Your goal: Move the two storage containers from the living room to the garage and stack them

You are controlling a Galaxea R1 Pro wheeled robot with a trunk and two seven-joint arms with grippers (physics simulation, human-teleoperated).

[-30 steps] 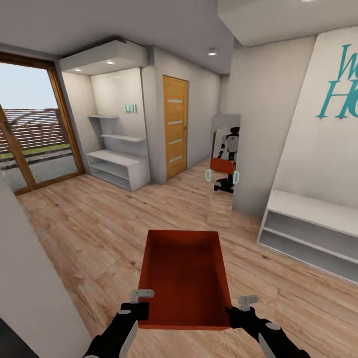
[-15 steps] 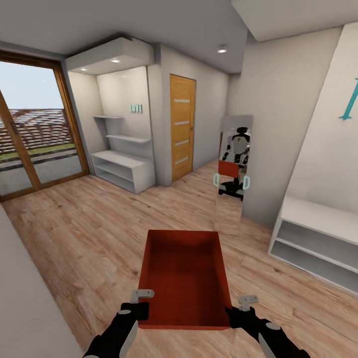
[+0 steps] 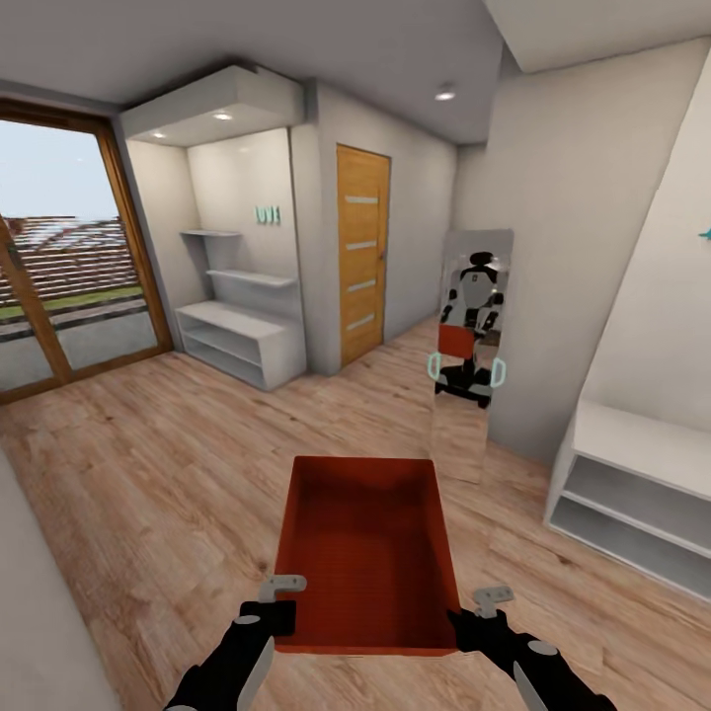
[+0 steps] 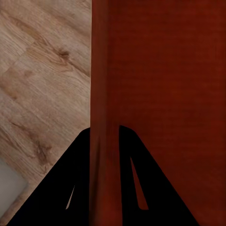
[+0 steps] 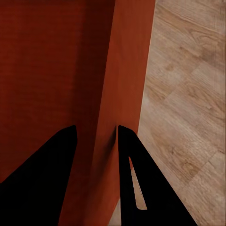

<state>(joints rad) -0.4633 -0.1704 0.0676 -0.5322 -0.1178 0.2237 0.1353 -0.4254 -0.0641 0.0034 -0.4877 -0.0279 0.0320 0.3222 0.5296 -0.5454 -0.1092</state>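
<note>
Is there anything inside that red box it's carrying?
Nothing: the red box shows a bare bottom and walls. Beneath it lies wood floor, though the patch directly underneath is covered.

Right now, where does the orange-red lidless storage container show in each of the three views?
Head view: the orange-red lidless storage container sits low centre, held between the left gripper and right gripper.
Left wrist view: its side wall runs between the black fingers.
Right wrist view: its opposite wall is pinched likewise.
Shared landmark: the light wood-plank floor.
</note>
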